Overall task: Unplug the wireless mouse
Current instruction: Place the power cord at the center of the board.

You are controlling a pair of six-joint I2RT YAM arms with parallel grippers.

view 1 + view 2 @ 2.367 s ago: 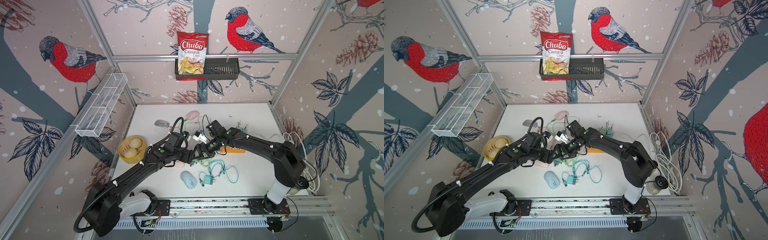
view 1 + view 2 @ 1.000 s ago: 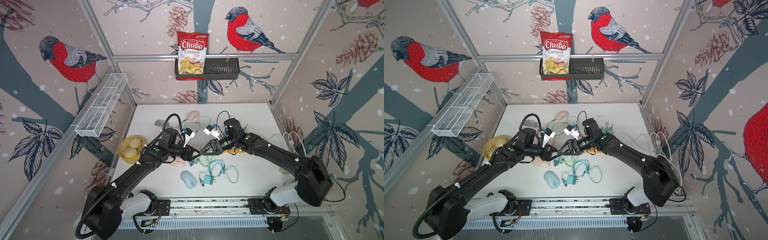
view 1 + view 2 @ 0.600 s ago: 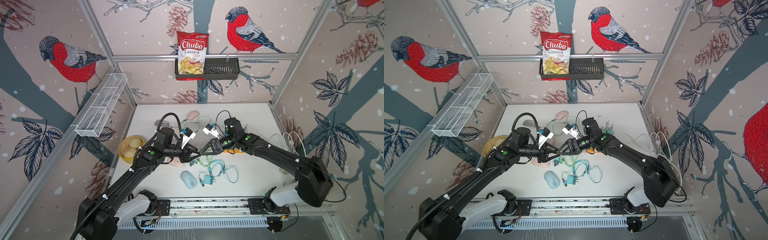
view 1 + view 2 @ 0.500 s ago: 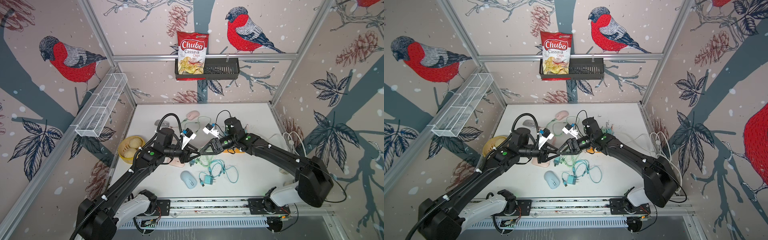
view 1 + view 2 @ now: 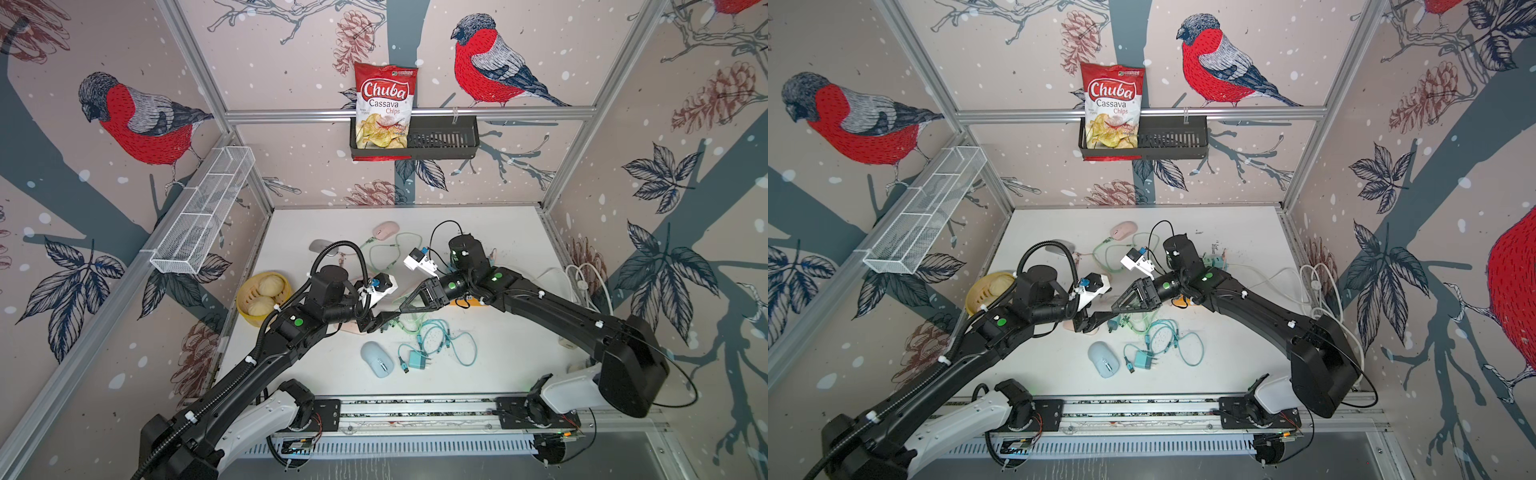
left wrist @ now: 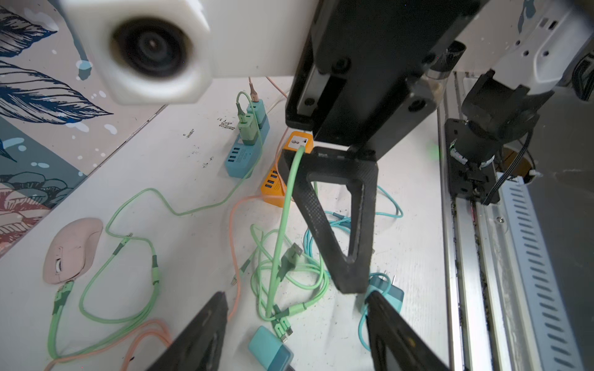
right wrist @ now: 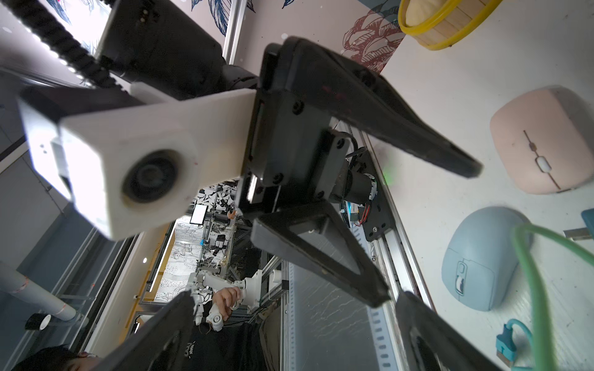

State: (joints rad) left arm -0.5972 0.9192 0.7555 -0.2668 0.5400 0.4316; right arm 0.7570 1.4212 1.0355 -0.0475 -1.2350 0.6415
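Observation:
The plugged-in wireless mouse (image 5: 385, 230) is the pink one at the back of the table, also in the left wrist view (image 6: 72, 249), with a green cable (image 6: 64, 290) in its front end. That cable runs to a blue hub (image 6: 247, 151). My left gripper (image 5: 384, 322) (image 6: 295, 308) hovers open over a tangle of green cables mid-table, holding nothing. Facing it tip to tip, my right gripper (image 5: 405, 307) (image 7: 295, 298) is open, with a green cable looped over its finger. Both grippers are well short of the back pink mouse.
A second pink mouse (image 7: 543, 141) lies under my left arm. A blue mouse (image 5: 376, 358) and a teal charger (image 5: 417, 360) lie nearer the front. A grey mouse (image 5: 320, 246), an orange power strip (image 6: 276, 186) and a yellow bun basket (image 5: 264, 297) are around.
Since the earliest frames the right arm's elbow has swung out to the right and the left wrist has drawn back to the left. In the last half second the left arm shifted.

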